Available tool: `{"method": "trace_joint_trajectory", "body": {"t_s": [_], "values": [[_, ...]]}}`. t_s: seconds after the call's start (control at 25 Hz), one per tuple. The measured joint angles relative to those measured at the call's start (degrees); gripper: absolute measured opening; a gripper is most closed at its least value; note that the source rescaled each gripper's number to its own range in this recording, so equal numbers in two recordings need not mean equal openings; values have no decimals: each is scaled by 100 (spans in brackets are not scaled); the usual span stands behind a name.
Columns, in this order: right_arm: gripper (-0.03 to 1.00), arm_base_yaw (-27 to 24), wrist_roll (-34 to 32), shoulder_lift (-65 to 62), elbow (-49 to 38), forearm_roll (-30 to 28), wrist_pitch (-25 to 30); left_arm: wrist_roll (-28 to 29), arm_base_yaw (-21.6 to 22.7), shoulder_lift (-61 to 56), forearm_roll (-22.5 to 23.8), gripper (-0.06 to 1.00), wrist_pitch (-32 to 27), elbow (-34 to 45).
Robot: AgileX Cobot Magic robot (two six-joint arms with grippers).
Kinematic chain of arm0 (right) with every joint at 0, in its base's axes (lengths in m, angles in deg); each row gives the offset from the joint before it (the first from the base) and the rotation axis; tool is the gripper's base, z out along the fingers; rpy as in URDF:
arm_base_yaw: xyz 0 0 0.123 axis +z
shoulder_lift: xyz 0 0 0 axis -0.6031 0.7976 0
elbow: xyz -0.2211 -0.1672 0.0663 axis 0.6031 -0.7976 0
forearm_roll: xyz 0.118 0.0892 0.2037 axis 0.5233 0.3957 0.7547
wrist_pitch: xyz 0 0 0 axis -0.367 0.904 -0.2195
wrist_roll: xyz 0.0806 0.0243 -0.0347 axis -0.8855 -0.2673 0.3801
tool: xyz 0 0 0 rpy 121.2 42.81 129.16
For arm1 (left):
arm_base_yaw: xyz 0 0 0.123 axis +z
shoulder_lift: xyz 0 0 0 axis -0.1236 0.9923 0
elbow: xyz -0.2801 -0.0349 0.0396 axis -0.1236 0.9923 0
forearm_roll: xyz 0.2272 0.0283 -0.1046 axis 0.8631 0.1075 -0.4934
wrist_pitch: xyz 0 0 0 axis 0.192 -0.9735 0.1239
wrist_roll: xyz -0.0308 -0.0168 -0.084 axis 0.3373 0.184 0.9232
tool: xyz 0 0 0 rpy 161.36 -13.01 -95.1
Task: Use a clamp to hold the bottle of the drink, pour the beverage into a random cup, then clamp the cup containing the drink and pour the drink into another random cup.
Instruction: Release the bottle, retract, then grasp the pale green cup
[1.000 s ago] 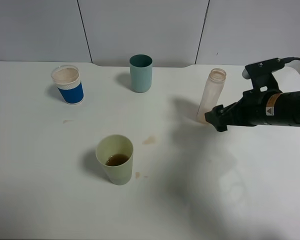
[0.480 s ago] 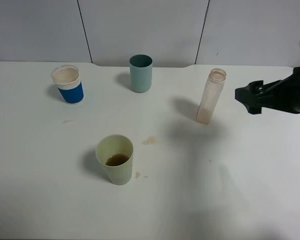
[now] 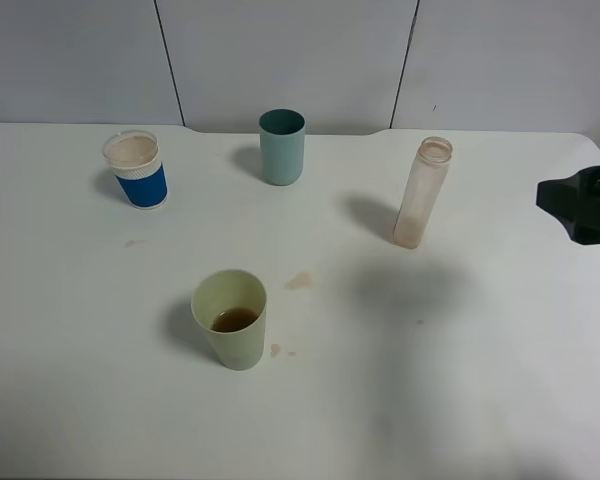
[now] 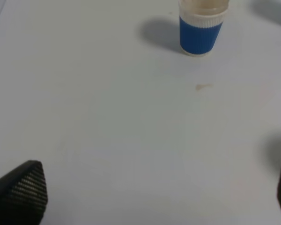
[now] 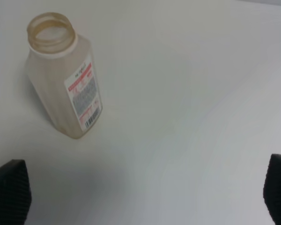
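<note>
Exterior high view: the bottle stands upright on the table, right of centre. The pale green tumbler at front holds the beverage. The blue-sleeved cup stands far left (teal cup behind centre). The right gripper sits at the right edge, well apart from the bottle.

Left wrist view: the left gripper is spread wide over bare table, with the blue-sleeved cup ahead.

Right wrist view: the right gripper is spread wide, and the bottle stands clear of it.

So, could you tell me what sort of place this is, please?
Probably a robot test bench in a lab: a white table, plain grey wall panels behind it, and the black right gripper at its edge.
</note>
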Motion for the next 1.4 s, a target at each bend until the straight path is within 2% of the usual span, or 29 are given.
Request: {"method": "trace_joint_trajectory", "body": {"t_s": [0.04, 0.28, 0.44, 0.64, 0.84, 1.0, 1.28, 1.4], "values": [[100, 0, 0, 0, 0, 0, 0, 0, 0, 0, 0, 100, 0, 0], [100, 0, 184, -738, 16, 104, 803, 0, 0, 0, 0, 100, 0, 0], [100, 0, 499, -1126, 547, 146, 2174, 0, 0, 0, 0, 100, 0, 0], [100, 0, 785, -1264, 1046, 231, 3028, 0, 0, 0, 0, 100, 0, 0], [100, 0, 1402, -1756, 1285, 1059, 4253, 0, 0, 0, 0, 100, 0, 0], [100, 0, 1519, -2539, 1265, 1282, 4586, 0, 0, 0, 0, 100, 0, 0], [100, 0, 1602, -3595, 605, 1342, 4592, 0, 0, 0, 0, 100, 0, 0], [100, 0, 1602, -3860, 535, 1346, 4380, 0, 0, 0, 0, 100, 0, 0]]}}
